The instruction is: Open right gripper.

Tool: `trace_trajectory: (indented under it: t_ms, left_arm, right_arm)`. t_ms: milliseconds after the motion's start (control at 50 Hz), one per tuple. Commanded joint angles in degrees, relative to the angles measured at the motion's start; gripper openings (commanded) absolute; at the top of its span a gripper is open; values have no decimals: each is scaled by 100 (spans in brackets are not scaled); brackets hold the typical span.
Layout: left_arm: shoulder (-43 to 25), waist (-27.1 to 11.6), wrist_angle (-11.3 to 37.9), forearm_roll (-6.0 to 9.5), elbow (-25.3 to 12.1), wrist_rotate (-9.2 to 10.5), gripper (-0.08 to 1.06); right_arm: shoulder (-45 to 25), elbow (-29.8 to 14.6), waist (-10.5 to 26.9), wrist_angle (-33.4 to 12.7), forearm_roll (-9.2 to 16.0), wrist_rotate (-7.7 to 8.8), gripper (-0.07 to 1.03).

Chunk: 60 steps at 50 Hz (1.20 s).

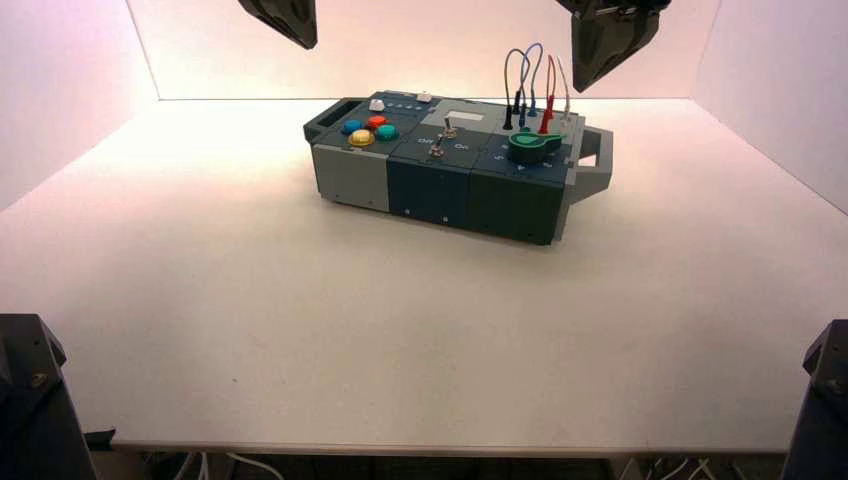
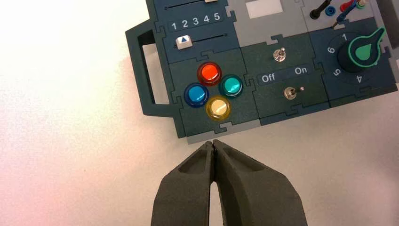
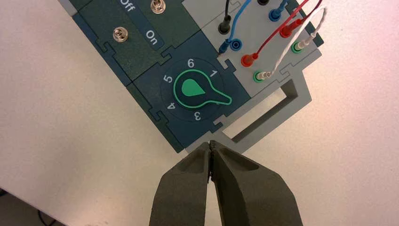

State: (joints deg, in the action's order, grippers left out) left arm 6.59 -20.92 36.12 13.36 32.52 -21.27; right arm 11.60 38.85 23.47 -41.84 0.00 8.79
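My right gripper (image 3: 210, 144) is shut and empty, its fingertips pressed together. It hangs high above the box's right end (image 1: 596, 60), over the green knob (image 3: 194, 90) and the grey handle (image 3: 273, 112). The knob's pointer lies between 1 and 3. My left gripper (image 2: 214, 143) is also shut and empty, high above the box's left end (image 1: 285, 20), near the four coloured buttons (image 2: 212, 91). The box (image 1: 450, 185) stands at the table's far middle, turned a little.
Black, blue, red and white wires (image 3: 263, 33) loop between sockets at the box's right rear. Two toggle switches (image 2: 284, 74) sit by Off and On labels. A white slider (image 2: 183, 42) sits under numbers 1 to 5. Walls enclose the white table (image 1: 300, 320).
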Motion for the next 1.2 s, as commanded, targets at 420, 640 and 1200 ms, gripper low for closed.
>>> trace_trajectory:
  t_ms: [420,640,1200]
  left_arm:
    - [44,18,-26,-9,-97,-18,-3]
    - [44,9,-26,-9,-105,-18,-3]
    - [35,18,-26,-26,-97,-44,-3]
  right_arm:
    - [26,-97,-9,35,18,18,-2]
    - [70,-88,-9,18,35,0,-2]
    - [123,-123,-18,-53,-9,-97,99]
